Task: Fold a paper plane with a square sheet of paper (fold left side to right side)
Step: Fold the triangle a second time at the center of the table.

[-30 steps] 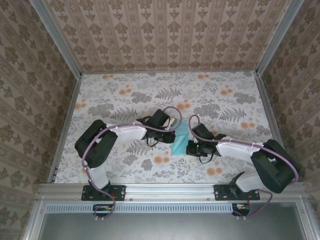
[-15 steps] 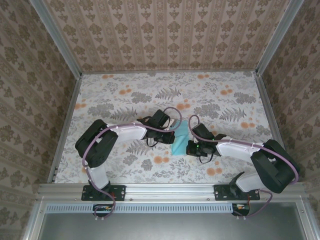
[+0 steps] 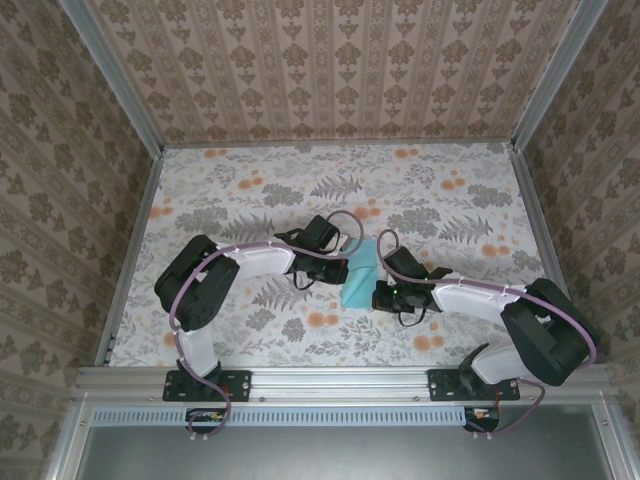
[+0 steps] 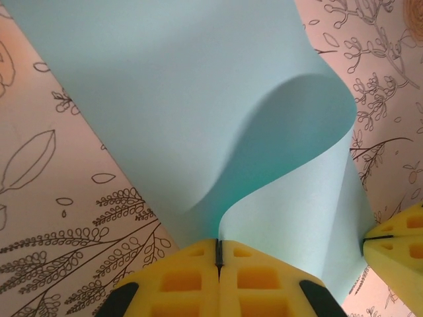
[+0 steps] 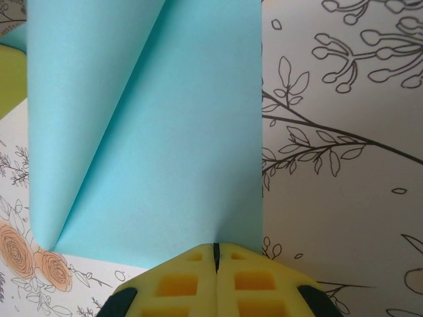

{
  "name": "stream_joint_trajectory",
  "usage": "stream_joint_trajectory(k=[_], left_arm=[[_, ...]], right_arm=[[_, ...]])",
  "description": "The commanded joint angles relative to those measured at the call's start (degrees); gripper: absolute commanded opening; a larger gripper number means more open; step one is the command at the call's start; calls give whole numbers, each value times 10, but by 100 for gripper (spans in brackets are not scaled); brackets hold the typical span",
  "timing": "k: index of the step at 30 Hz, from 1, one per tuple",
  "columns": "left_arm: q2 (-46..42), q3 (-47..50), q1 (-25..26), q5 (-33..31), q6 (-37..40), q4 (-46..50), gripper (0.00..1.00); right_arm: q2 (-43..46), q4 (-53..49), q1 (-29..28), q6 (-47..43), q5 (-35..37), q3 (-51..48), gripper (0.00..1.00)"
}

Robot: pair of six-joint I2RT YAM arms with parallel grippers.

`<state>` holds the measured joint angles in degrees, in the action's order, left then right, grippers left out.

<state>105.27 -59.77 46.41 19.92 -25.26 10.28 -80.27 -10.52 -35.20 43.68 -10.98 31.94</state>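
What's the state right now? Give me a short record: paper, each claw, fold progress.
paper: square sheet of paper, light blue, between the two arms, curled over itself
left claw: shut on the sheet's edge, holding the curl up
right claw: shut, tips at the paper's near edge; grip unclear
fold: bend looks rounded, not pressed flat
surface: floral table
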Motion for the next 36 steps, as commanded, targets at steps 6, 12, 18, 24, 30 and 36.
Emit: stream_joint_trajectory(k=[6,12,18,24,30,36], left_arm=[[8,-17,-3,4,17,22,2],[14,-20,-3,4,20,24,3],[20,-27,-3,3,23,21,3],[22,-30,-3,4,23,23,3],[11,-19,-3,0,22,25,3],[-2,-6,-3,-3,20,25,4]], right_arm=[[-24,-45,-4,-5,14,-7,0],[-24,-45,-4,-5,14,-7,0],[-25,-45,-4,-5,13,-8,0],[-25,-47,-4,-6,13,-7,0],[-28,-48,-4,-7,13,-4,0],[-30,-51,-4,-8,14,-3,0]])
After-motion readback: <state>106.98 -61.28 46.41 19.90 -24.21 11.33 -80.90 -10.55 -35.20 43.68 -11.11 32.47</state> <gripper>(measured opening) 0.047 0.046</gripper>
